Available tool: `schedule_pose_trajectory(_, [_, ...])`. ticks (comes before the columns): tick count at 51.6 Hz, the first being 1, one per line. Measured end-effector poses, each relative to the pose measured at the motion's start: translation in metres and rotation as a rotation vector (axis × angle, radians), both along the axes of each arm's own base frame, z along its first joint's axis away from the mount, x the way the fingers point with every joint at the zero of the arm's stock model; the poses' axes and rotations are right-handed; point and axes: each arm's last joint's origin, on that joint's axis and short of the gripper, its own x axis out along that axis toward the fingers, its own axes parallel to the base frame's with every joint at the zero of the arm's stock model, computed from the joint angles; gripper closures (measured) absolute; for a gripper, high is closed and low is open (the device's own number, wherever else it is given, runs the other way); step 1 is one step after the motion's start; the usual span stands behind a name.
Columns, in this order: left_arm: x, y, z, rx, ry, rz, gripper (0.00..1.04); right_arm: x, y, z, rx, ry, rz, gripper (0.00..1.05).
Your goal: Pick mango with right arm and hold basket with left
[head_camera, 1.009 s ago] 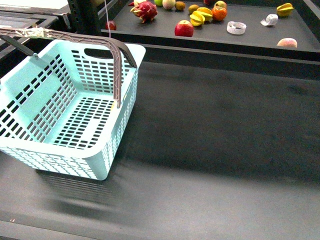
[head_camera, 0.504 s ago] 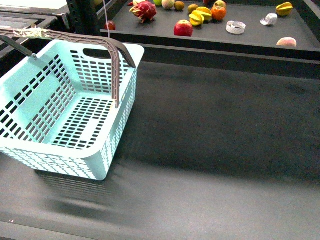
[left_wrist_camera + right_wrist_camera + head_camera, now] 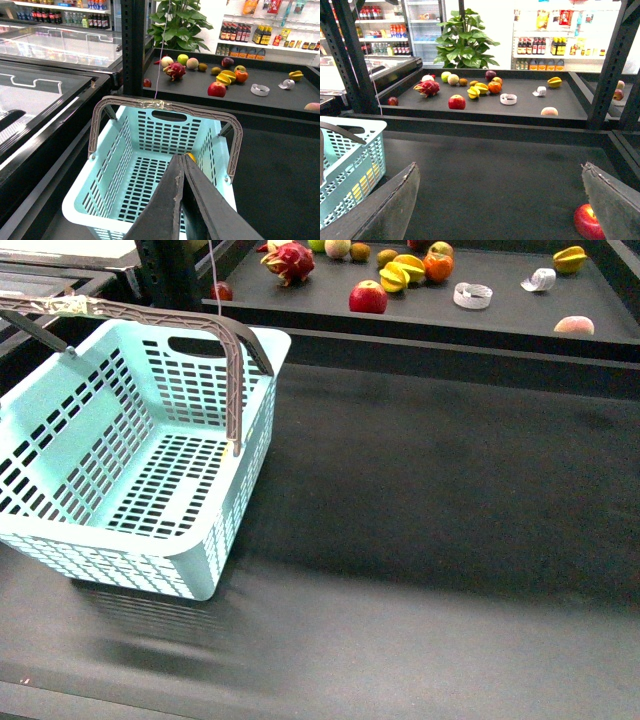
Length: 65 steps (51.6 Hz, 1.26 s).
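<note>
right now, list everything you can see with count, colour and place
basket: one, light blue, left on the dark table
dragon fruit: one, pink, left on the back shelf
shelf apple: one, red, mid shelf
star fruit: one, yellow, far right on the shelf
peach: one, pale pink, right front of the shelf
table apple: one, red, on the table
left gripper: one, black, shut, over the basket
right gripper: one, black, open, empty
</note>
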Motion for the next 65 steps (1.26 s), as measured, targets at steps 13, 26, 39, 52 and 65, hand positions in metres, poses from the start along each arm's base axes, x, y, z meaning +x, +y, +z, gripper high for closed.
schedule_pose_trajectory(13, [-0.011, 0.0, 0.003, 0.002, -0.009, 0.0, 1.01, 0.0, 0.0, 0.0, 0.0, 0.0, 0.0, 0.08])
schedule_pose_trajectory(26, [-0.019, 0.0, 0.003, 0.002, -0.012, 0.0, 1.01, 0.0, 0.0, 0.0, 0.0, 0.0, 0.0, 0.08])
schedule_pose_trajectory(39, [-0.024, 0.0, 0.003, 0.002, -0.011, -0.001, 1.01, 0.0, 0.0, 0.0, 0.0, 0.0, 0.0, 0.08])
schedule_pose_trajectory(52, [-0.037, 0.0, 0.0, 0.003, -0.005, -0.001, 1.01, 0.0, 0.0, 0.0, 0.0, 0.0, 0.0, 0.08])
schedule_pose_trajectory(65, [-0.037, 0.0, 0.0, 0.003, -0.006, -0.001, 1.01, 0.0, 0.0, 0.0, 0.0, 0.0, 0.0, 0.08])
